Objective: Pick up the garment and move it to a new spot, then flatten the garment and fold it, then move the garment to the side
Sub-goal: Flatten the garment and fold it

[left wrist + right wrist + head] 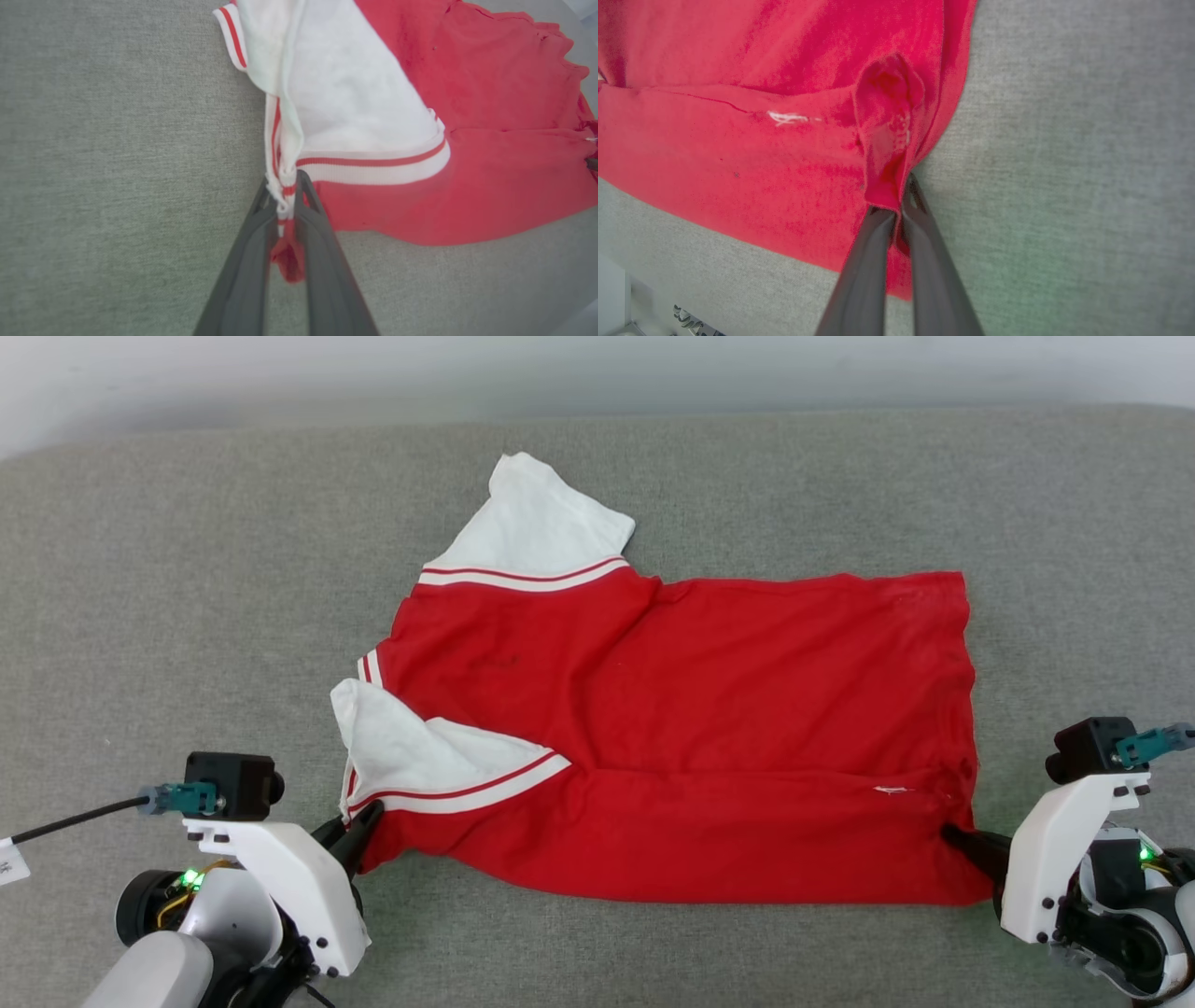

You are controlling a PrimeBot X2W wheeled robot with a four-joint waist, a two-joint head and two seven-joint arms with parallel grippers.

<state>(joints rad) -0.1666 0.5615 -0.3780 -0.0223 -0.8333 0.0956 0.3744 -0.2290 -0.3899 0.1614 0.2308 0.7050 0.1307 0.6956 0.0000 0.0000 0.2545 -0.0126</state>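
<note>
The garment (709, 709), a red jersey with white sleeves and striped trim, lies spread sideways on the grey padded surface, its near long edge folded over in a band. My left gripper (366, 821) is shut on the striped trim at the near sleeve; in the left wrist view (286, 186) red and white cloth is pinched between the dark fingers. My right gripper (950, 833) is shut on a bunched fold at the hem corner, seen in the right wrist view (899, 196) gripping red fabric (784, 140).
The grey fabric surface (187, 616) stretches wide on all sides of the garment. A pale wall (597, 373) runs along its far edge. The far white sleeve (541, 518) sticks out toward the back.
</note>
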